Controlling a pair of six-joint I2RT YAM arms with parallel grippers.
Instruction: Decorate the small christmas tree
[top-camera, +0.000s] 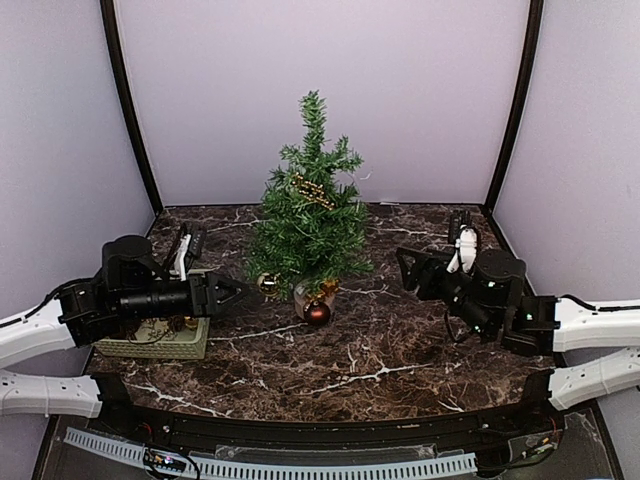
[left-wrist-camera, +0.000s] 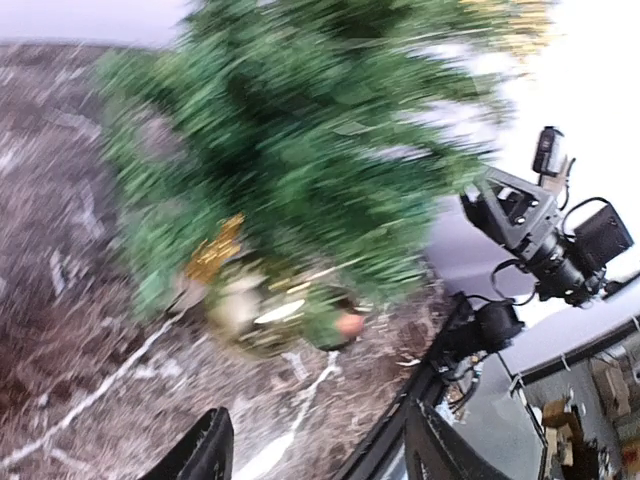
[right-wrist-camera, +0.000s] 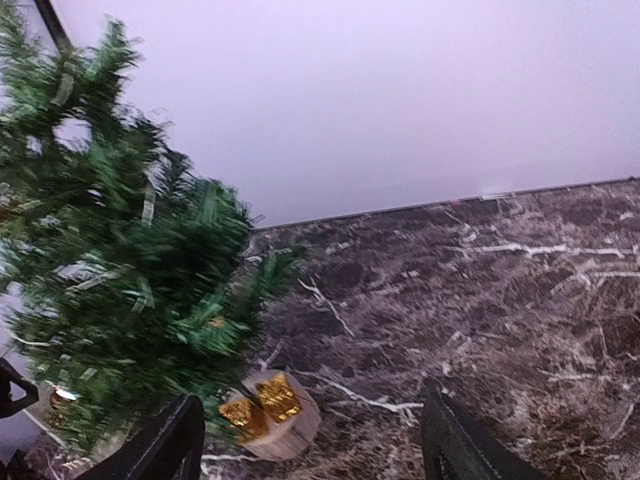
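Observation:
The small christmas tree (top-camera: 308, 215) stands mid-table on a pale wooden stump. It carries a gold string ornament (top-camera: 312, 190) high up, a gold bauble (top-camera: 267, 284) on a low left branch and a gold bow (top-camera: 325, 290) at the base. A dark red bauble (top-camera: 317, 311) hangs from a low front branch. My left gripper (top-camera: 243, 292) is open and empty, its tips just left of the gold bauble (left-wrist-camera: 250, 310). My right gripper (top-camera: 405, 268) is open and empty to the right of the tree (right-wrist-camera: 110, 280), facing the stump (right-wrist-camera: 290, 430) with its gold bows (right-wrist-camera: 262, 405).
A woven basket (top-camera: 190, 345) with ornaments sits under my left arm at the table's left edge. Lilac walls with black corner posts (top-camera: 128, 110) close in the back and sides. The right arm (left-wrist-camera: 550, 230) shows in the left wrist view.

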